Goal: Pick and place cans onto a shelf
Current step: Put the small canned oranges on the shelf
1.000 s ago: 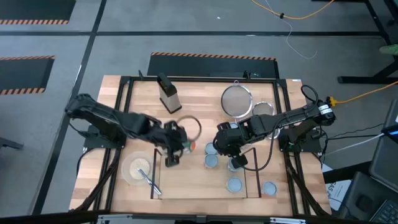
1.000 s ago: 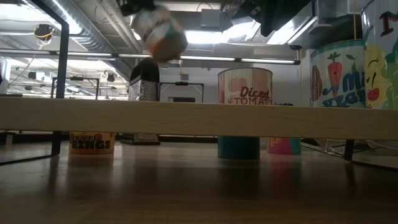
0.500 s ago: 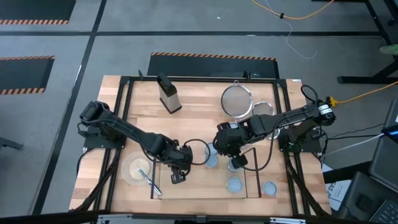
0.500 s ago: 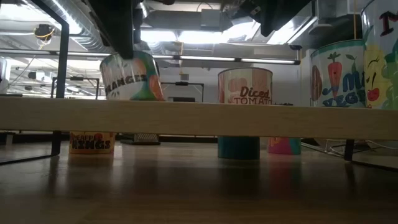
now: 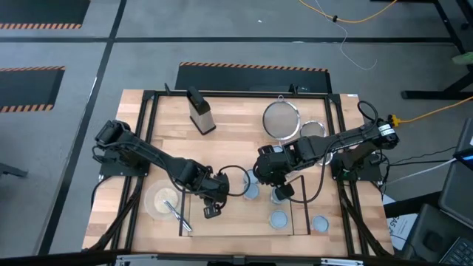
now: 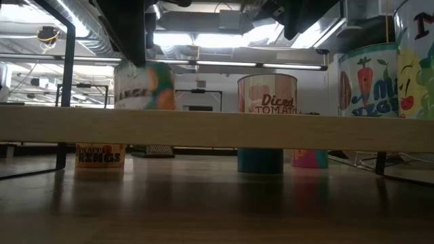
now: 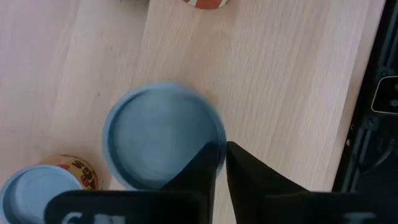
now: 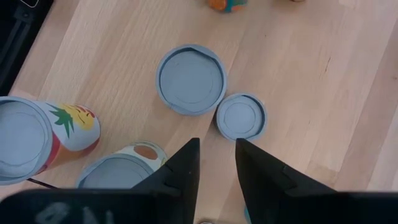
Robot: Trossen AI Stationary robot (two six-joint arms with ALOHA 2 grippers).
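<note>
The wooden surface [image 5: 229, 111] carries the shelf [image 6: 217, 132], a long light-wood board that crosses the whole low view. Both dark arms reach over it from opposite sides.

The left pincer [image 5: 211, 209] hangs over the near-left part of the shelf. In the left wrist view its fingers [image 7: 245, 171] are almost together on the rim of a blue-topped can [image 7: 163, 135], only starting to open, so it is not yet clear of the can. In the low view that can [image 6: 144, 85] stands on the shelf board, blurred.

The right pincer [image 5: 283, 192] waits over the middle cans [image 5: 251, 191], its fingers [image 8: 261, 165] narrowly parted and grasping nothing.

A tomato can [image 6: 267, 93] stands farther along the shelf; a small orange can [image 6: 100, 154] sits below.
</note>
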